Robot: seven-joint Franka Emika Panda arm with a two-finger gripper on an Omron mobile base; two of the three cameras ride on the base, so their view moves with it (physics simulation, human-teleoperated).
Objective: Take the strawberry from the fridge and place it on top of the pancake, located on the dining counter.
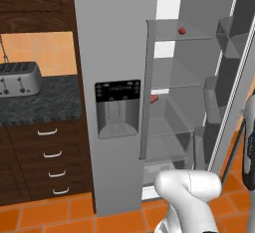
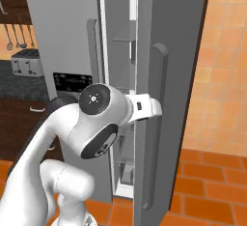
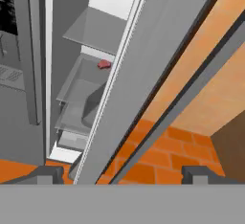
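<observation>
The gripper (image 3: 122, 175) had its fingers spread wide by the fridge (image 1: 117, 53) door. The strawberry (image 1: 182, 30) sat on the top shelf. It should reach in slowly and high.

Both base views flank the open fridge (image 1: 119, 77) closely; the hand view looks along its door edge.
</observation>
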